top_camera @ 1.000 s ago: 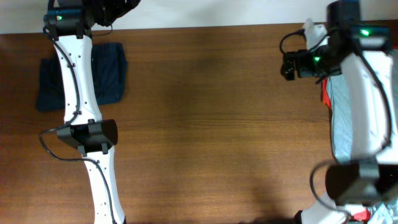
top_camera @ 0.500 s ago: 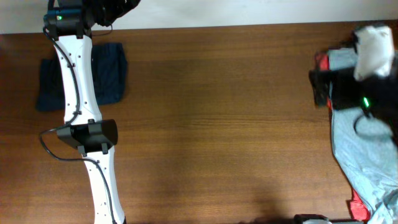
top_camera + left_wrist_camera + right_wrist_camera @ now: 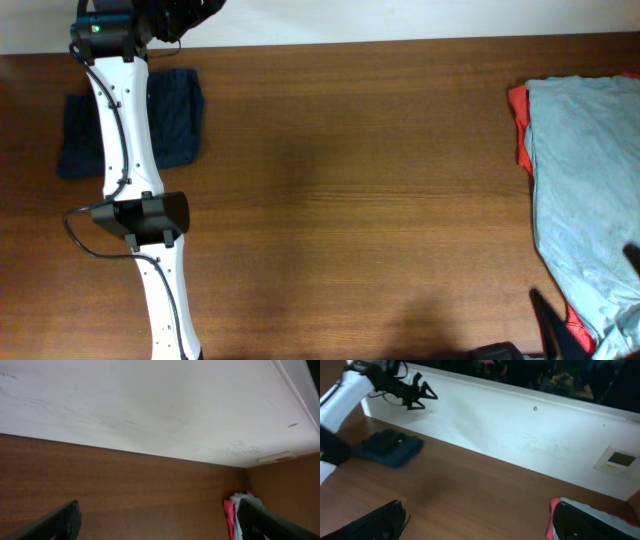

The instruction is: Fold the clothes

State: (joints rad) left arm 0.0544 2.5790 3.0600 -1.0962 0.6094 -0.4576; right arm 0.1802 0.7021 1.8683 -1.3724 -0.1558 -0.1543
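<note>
A folded navy garment (image 3: pixel 130 120) lies at the far left of the table, partly under my left arm; it also shows in the right wrist view (image 3: pixel 387 447). A light grey-blue garment (image 3: pixel 585 190) lies spread at the right edge over a red one (image 3: pixel 520 125). Both show small in the left wrist view (image 3: pixel 232 515) and at the right of the right wrist view (image 3: pixel 552 520). My left gripper (image 3: pixel 160 522) is open and empty, held at the table's back left edge (image 3: pixel 175 12). My right gripper (image 3: pixel 480 522) is open and empty above the table.
The wooden table (image 3: pixel 350 200) ends at a white wall (image 3: pixel 150 405) at the back. My left arm (image 3: pixel 125 150) stretches along the left side. Only dark parts of my right arm (image 3: pixel 550 335) show at the bottom right corner.
My right arm has swung from the table's back right down to the front right corner, almost out of the overhead view. The grey-blue garment now lies uncovered. The left arm has not moved.
</note>
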